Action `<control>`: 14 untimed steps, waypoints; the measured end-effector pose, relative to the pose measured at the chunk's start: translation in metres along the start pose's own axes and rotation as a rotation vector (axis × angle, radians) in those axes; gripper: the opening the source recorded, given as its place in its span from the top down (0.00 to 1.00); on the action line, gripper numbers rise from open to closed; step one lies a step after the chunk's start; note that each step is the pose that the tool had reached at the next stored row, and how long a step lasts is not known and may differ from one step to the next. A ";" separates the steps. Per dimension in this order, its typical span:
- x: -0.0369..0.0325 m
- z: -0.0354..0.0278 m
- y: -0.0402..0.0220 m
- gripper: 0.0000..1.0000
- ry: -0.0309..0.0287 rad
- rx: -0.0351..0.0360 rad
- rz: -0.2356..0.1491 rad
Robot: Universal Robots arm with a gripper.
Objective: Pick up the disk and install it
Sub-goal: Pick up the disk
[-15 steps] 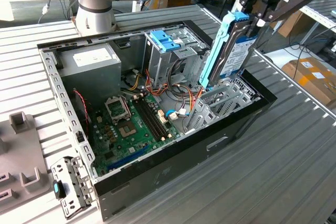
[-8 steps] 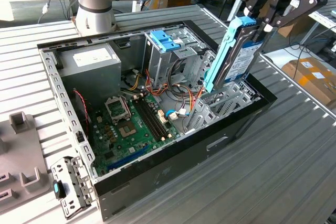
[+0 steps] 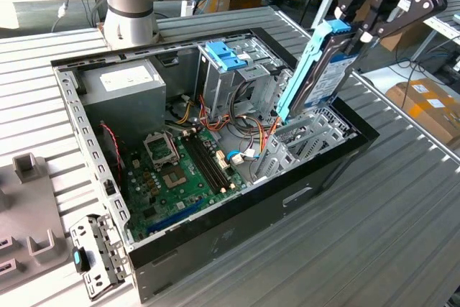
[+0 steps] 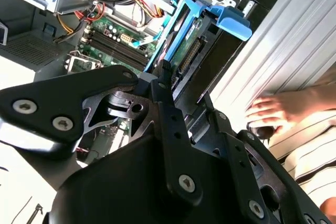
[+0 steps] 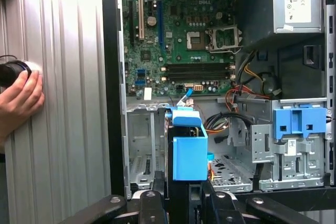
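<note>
The disk point(image 3: 325, 70), a grey drive in a light-blue carrier, hangs steeply tilted over the open computer case point(image 3: 215, 242). My gripper point(image 3: 346, 25) is shut on its upper end at the exterior view's right. Its lower end reaches down to the grey drive cage point(image 3: 305, 138) by the case's front wall. In the second wrist view the disk point(image 4: 190, 45) shows its circuit side just beyond the gripper point(image 4: 160, 77). In the first wrist view the disk's blue carrier point(image 5: 189, 150) stands on end between the fingers point(image 5: 152, 200), beside an open bay point(image 5: 140, 150).
A blue bracket point(image 3: 226, 52) tops the tall cage at the case's far side in the exterior view. Motherboard point(image 3: 180, 170), power supply point(image 3: 122, 95) and loose cables point(image 3: 244, 124) lie inside. A person's hand point(image 5: 21, 95) rests on the slatted table beside the case. A metal bracket point(image 3: 97, 253) lies outside.
</note>
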State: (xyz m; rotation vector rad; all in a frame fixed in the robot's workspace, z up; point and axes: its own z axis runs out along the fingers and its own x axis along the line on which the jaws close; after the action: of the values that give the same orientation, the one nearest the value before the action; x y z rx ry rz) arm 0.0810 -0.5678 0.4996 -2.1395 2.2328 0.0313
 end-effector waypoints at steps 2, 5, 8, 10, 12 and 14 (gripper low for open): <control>-0.0002 0.0001 -0.0022 0.65 -0.0001 0.0000 0.000; 0.0004 0.0000 -0.0023 0.65 0.0000 0.0000 0.000; 0.0026 0.0005 -0.0024 0.65 -0.0001 0.0001 0.000; 0.0027 0.0009 -0.0024 0.65 0.0001 0.0000 0.000; 0.0027 0.0011 -0.0024 0.65 -0.0001 0.0000 0.000; 0.0027 0.0012 -0.0024 0.65 -0.0001 0.0000 0.000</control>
State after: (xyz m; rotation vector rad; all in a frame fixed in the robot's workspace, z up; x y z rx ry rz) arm 0.0833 -0.5706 0.4983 -2.1394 2.2328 0.0313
